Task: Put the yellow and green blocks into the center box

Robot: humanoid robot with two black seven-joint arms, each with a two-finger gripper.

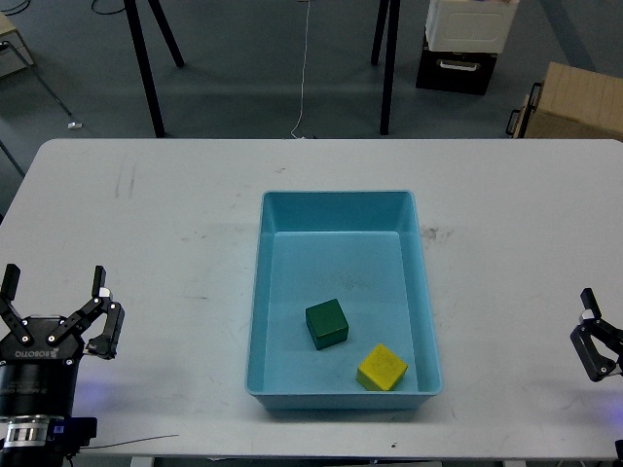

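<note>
A light blue box (338, 207) stands at the middle of the white table. A green block (326, 323) and a yellow block (381, 368) lie inside it near its front wall. My left gripper (54, 313) is open and empty at the table's front left, well left of the box. My right gripper (596, 342) shows only partly at the right edge of the view, right of the box, and holds nothing that I can see.
The white table (146, 243) spreads wide around the box. Beyond its far edge are black stand legs (146, 68), a dark drawer unit (455, 68) with a white bin on it, and a wooden cabinet (574, 102).
</note>
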